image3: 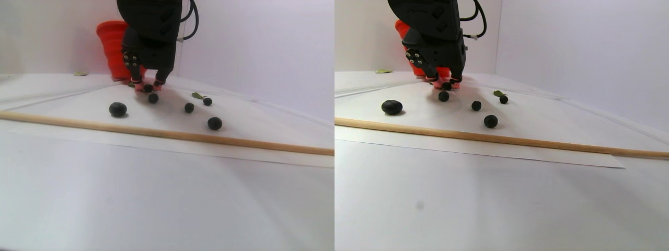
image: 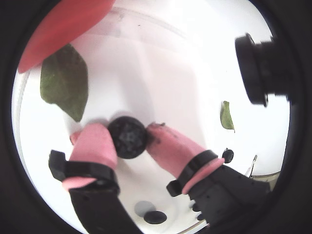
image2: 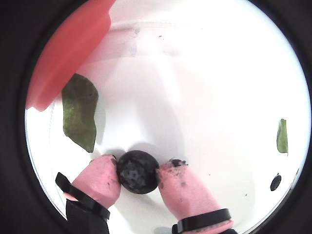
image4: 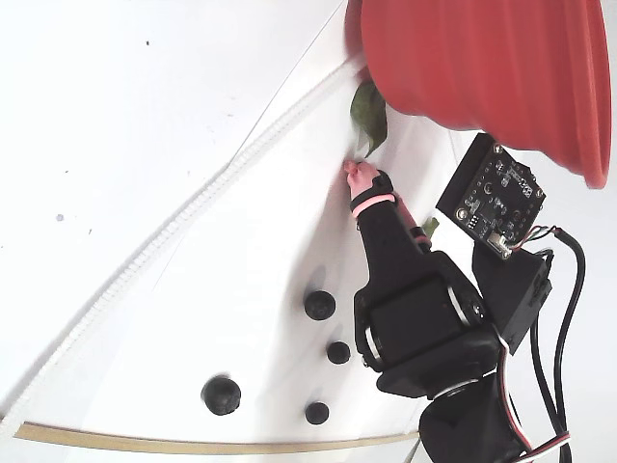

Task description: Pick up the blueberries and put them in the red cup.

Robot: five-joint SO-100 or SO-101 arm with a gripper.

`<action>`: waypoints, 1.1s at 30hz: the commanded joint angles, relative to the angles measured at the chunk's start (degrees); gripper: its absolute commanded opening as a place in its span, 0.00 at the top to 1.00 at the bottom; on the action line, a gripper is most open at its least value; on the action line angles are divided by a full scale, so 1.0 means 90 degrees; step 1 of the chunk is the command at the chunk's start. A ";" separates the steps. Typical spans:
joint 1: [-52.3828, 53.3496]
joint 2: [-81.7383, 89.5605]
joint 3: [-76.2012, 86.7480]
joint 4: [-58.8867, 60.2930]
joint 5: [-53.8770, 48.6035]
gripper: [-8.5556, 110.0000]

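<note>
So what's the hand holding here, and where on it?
A blueberry, pinched across its middle between the two pink fingertips of the hand, low over the white surface.

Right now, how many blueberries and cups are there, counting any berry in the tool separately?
loose blueberries: 5
held blueberry, between the tool fingers: 1
red cup: 1
Total: 7

One blueberry (image: 128, 137) pinched; others (image3: 118, 109) loose; red cup (image4: 482, 58) upright
</note>
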 commanded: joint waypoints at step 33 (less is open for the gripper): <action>0.0322 0.2090 0.0713 0.1357 -0.0439 0.82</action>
